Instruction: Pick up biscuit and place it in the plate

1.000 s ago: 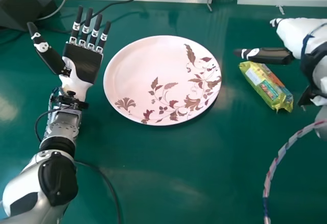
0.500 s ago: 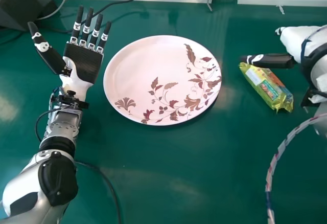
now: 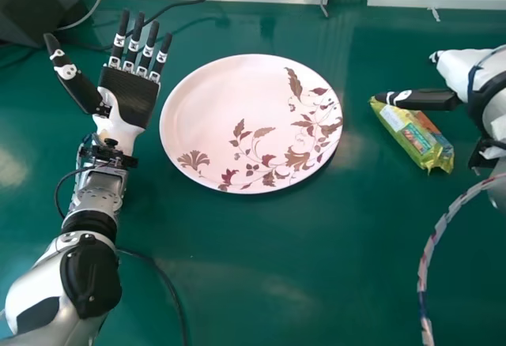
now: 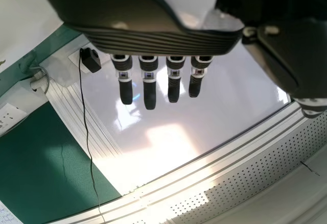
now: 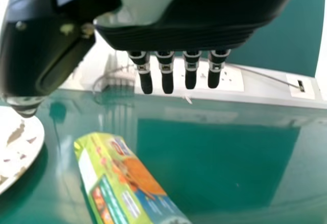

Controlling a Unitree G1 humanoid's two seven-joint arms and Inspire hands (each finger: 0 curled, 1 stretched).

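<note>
Right hand (image 3: 427,99), straight-fingered | glossy oblong packet (image 3: 413,136) | round floral plate (image 3: 229,109)

The right hand (image 3: 427,99) partly hides the biscuit packet (image 3: 419,137); at the tabletop's (image 3: 308,283) far edge, a black box (image 3: 35,13) is cut off.

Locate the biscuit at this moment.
Head view, right side: the biscuit lies on the table, to the right of the plate, close by the right hand.
</note>
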